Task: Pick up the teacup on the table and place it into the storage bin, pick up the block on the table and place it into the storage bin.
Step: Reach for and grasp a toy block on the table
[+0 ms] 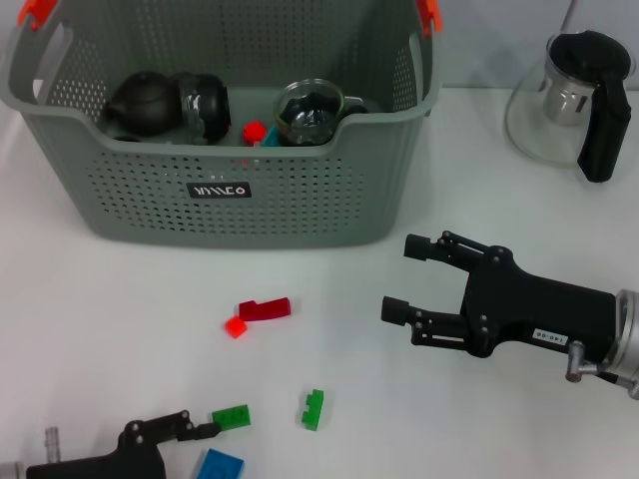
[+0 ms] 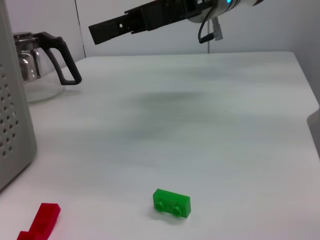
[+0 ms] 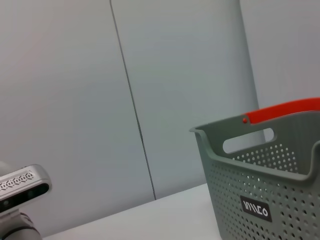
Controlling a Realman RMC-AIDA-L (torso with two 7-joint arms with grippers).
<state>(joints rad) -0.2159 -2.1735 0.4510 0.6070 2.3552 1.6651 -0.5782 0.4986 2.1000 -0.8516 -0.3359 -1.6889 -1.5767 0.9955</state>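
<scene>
Blocks scattered on the desk, bin already holding cups, both hands empty.

The left hand [image 1: 205, 429] sits low at the near left edge of the desk [image 1: 120, 299]; it is released, and its tip is just beside a green block [image 1: 232, 416], with a blue block [image 1: 220, 465] near it. The storage bin [image 1: 230, 190] stands at the far left, holding a dark teapot [image 1: 140, 103], glass teacups [image 1: 308, 110] and a red block [image 1: 255, 130]. In front of it lie a dark red block [image 1: 266, 308] touching a small red block [image 1: 236, 326], then another green block [image 1: 315, 409]. The right hand [image 1: 402, 277] hovers released, grasping nothing, right of these. A glass kettle [image 1: 569, 105] stands far right.
</scene>
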